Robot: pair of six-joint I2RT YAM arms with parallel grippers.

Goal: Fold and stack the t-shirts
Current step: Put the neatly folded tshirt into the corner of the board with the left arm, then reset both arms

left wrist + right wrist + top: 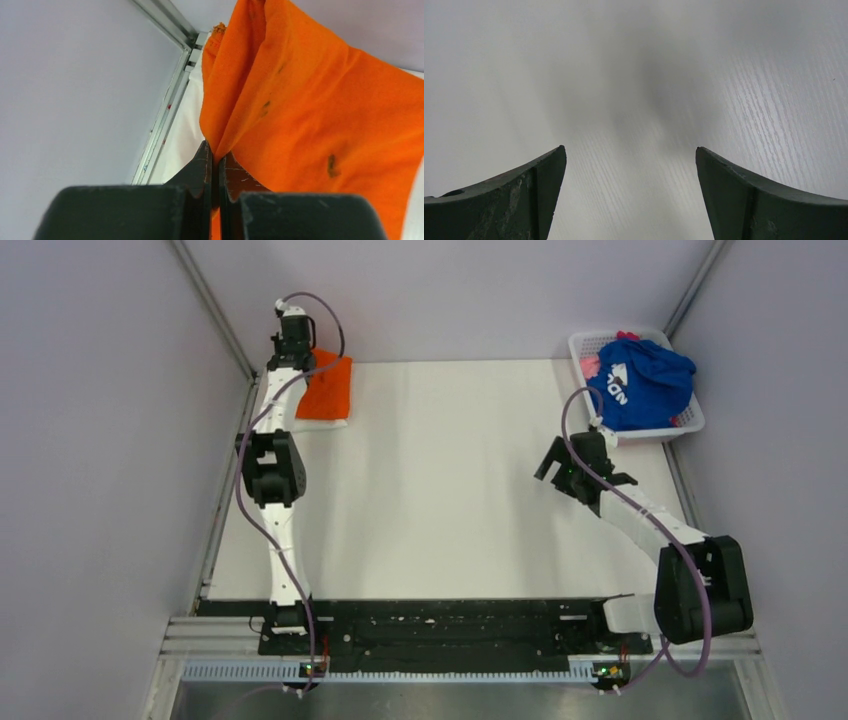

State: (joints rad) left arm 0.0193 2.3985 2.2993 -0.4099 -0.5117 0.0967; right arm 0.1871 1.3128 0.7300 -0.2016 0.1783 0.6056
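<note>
Your left gripper [215, 151] pinches a fold of the soft orange t-shirt [310, 100] at the far-left corner. Your right gripper [630, 154] gapes over the grained tabletop [749, 115]. The crumpled blue t-shirt [640, 388], in the basket [690, 426], hides half its lettering.

White table [450, 500] between pale lilac walls [90, 440]

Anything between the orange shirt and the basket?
No. Top view shows only bare white table between the orange shirt and the basket.
</note>
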